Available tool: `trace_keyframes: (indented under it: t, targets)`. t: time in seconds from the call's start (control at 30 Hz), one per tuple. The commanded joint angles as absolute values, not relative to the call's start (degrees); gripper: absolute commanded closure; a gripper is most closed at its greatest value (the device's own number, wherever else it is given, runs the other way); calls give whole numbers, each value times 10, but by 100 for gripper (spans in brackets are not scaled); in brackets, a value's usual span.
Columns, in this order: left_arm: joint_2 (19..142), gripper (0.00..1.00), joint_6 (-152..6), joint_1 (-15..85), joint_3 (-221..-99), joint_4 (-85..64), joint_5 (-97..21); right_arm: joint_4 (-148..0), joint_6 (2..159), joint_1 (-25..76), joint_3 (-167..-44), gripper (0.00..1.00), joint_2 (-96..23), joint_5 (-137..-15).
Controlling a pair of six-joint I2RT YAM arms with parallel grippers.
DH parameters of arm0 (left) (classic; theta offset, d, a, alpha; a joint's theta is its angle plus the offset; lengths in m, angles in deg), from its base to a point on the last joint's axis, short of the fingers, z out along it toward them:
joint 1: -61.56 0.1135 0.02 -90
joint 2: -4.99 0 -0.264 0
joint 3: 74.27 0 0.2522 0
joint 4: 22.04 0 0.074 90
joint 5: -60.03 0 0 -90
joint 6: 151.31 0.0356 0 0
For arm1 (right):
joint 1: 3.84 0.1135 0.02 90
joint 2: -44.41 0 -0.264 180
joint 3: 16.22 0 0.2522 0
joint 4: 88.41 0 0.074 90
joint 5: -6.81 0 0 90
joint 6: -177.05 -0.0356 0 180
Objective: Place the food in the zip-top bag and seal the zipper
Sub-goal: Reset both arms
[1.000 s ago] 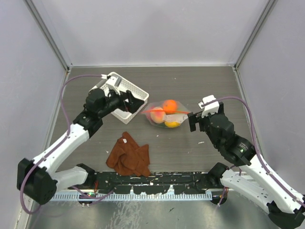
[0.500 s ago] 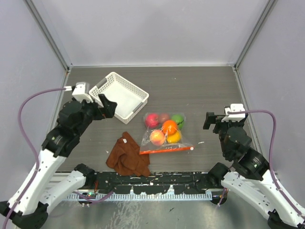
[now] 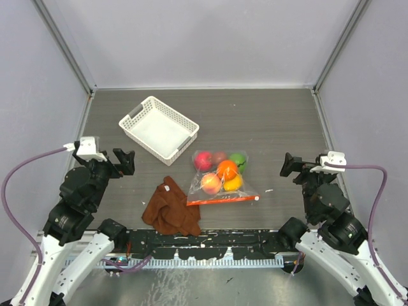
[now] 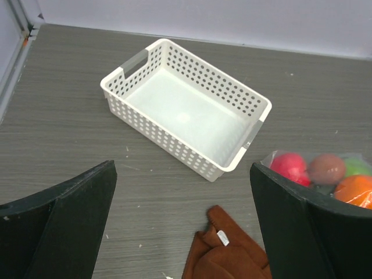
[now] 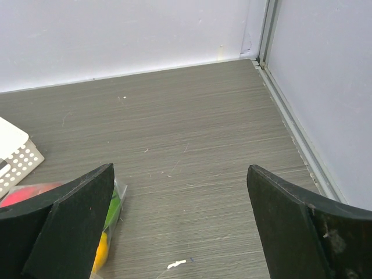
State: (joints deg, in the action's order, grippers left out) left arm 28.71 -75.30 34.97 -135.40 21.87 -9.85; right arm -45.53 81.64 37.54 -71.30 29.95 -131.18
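I saw the left gripper (image 3: 125, 160) and right gripper (image 3: 290, 167) spread wide, well apart from the zip-top bag (image 3: 220, 185) between them, its zipper (image 3: 223, 199) lying crosswise.

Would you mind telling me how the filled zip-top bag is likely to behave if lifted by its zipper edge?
The zip-top bag would probably sag and fold, since its clear film looks thin and lies slack. The round toy fruits inside would likely roll and bunch at the lowest point. The zipper strip appears the stiffest place to grip.
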Motion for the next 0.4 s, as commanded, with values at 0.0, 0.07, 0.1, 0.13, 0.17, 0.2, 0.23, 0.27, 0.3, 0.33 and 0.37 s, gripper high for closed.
trace_keyframes:
  t: [0.0,0.07,0.1,0.13,0.17,0.2,0.23,0.27,0.3,0.33,0.37]
  targets:
    - [285,2,-730,361,-1351,186,-91,-480,803,376,-711,0,305,-1324]
    - [285,2,-730,362,-1351,187,-89,-480,803,375,-714,0,301,-1324]
    - [285,2,-729,363,-1351,186,-89,-479,802,375,-714,0,299,-1323]
    - [286,2,-730,363,-1350,185,-91,-479,802,375,-715,0,297,-1322]
    - [287,2,-729,365,-1350,184,-93,-478,802,375,-715,0,295,-1321]
    - [288,2,-730,365,-1349,184,-96,-478,802,376,-716,0,294,-1323]
    - [288,2,-729,366,-1349,185,-97,-476,802,375,-716,0,291,-1326]
    - [290,2,-729,367,-1350,186,-98,-475,802,375,-716,0,289,-1328]
    - [291,2,-729,368,-1350,187,-98,-475,803,375,-716,0,287,-1329]
    - [292,2,-729,369,-1351,187,-98,-475,803,375,-716,0,285,-1330]
    - [292,2,-729,369,-1351,187,-100,-475,803,376,-716,0,283,-1331]
